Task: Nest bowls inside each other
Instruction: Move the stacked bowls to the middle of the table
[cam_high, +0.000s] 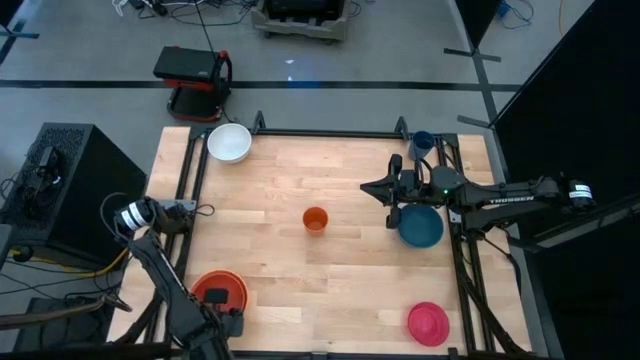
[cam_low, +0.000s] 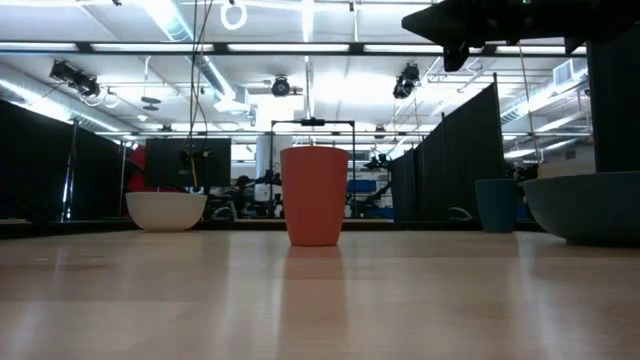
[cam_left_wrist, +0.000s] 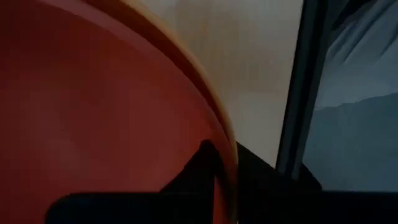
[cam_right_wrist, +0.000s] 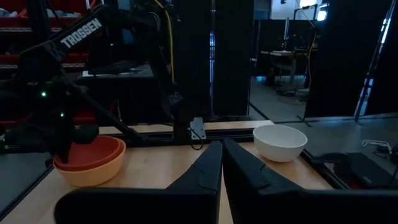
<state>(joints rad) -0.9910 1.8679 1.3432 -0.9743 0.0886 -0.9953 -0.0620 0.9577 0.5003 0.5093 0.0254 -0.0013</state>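
Jaws of the left gripper (cam_high: 228, 318) are clenched on the near rim of the red bowl (cam_high: 219, 289), which already sits nested in the orange bowl (cam_right_wrist: 91, 170) at the table's near-left corner. Jaws of the right gripper (cam_right_wrist: 222, 160) are pressed together on nothing; you will find that arm parked above the teal-blue bowl (cam_high: 421, 225) at the right side.

Treat the bowls as light, stiff plastic with a smooth, probably slippery wall. Take each by its thin rim, one finger inside and one outside; expect a pinched bowl to tilt.

The white bowl (cam_high: 229, 142) stands at the far-left corner and the magenta-pink bowl (cam_high: 428, 323) stands upright at the near right. The small orange cup (cam_high: 315, 219) stands mid-table, across any path between left and right; the small dark-blue cup (cam_high: 422, 144) stands at the far right.
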